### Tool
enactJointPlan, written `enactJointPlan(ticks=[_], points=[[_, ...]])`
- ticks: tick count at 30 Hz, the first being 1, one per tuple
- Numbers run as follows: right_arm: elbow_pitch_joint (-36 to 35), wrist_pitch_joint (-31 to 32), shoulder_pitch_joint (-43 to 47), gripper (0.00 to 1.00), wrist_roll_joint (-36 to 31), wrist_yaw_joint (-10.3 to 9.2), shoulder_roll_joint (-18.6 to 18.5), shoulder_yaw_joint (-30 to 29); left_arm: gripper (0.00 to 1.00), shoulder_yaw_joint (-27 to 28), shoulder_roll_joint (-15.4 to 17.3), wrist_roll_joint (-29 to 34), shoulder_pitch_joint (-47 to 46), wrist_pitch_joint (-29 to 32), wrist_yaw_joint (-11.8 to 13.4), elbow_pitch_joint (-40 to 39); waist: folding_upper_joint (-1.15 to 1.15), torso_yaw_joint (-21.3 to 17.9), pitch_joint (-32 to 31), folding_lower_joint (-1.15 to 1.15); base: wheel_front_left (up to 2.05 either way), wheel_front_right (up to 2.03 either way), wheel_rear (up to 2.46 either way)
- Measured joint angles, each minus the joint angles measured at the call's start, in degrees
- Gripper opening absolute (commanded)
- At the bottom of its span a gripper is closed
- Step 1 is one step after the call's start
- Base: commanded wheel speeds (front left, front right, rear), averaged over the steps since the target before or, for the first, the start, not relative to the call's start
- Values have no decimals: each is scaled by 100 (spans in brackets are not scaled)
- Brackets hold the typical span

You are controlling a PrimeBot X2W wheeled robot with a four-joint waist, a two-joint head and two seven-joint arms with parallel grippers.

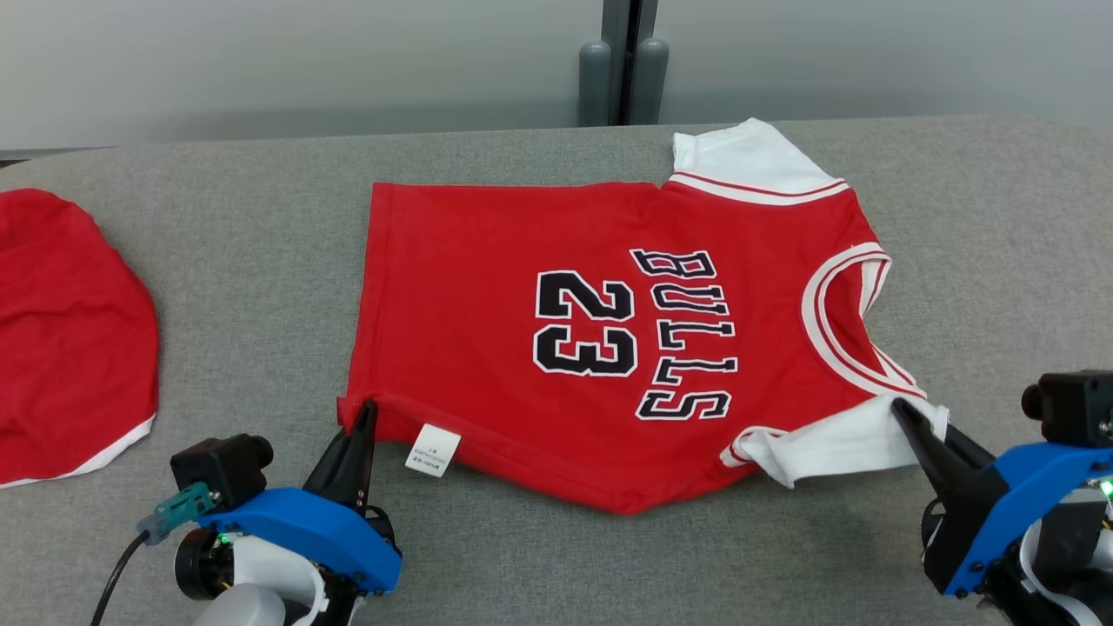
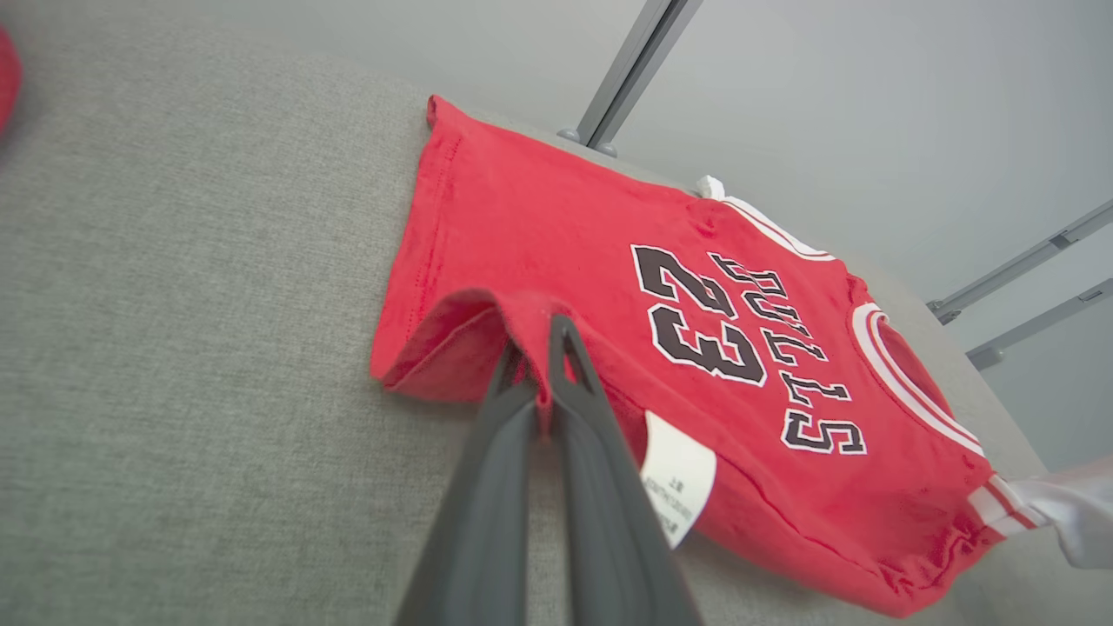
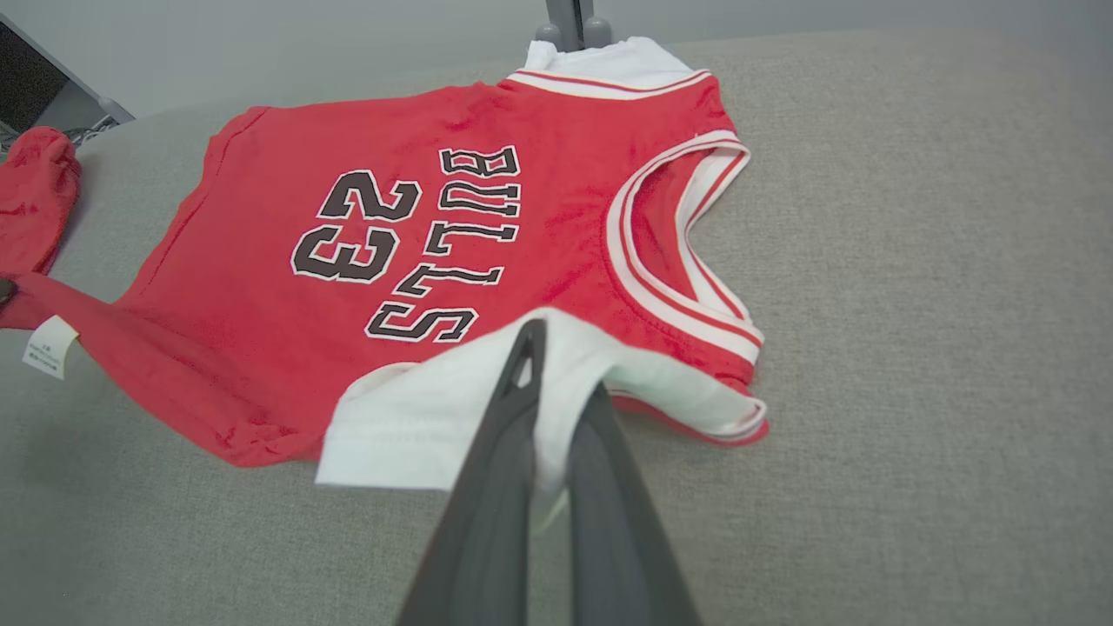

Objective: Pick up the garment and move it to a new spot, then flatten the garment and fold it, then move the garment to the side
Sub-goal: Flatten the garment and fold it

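Two closed grips on red jersey (image 1: 522,348), spread mid grey table (image 1: 261,261): left gripper (image 1: 369,409) on near hem corner, right gripper (image 1: 901,407) on white sleeve (image 1: 835,443). White label (image 1: 432,449) just beside left gripper. Second red cloth (image 1: 69,339) far left, well apart.

Red jersey (image 1: 487,287) with white sleeves lies spread nearly flat between the two grippers, black "BULLS 23" print face up. Its hem corner is pinched at the left gripper (image 1: 363,416) tips and slightly raised, with the care label (image 1: 432,449) just beside them. The near white sleeve (image 1: 835,443) is clamped at the right gripper (image 1: 904,416) tips; the neckline lies just beyond them.
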Motion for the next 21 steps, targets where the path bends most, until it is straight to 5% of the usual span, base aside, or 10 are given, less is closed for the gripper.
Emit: enactJointPlan(ticks=[21], points=[[1300, -881, -1533, 0, -393, 0, -339, 249, 0, 19, -525, 155, -1273, 13, 189, 1319, 1, 7, 568, 0, 0, 0, 0]])
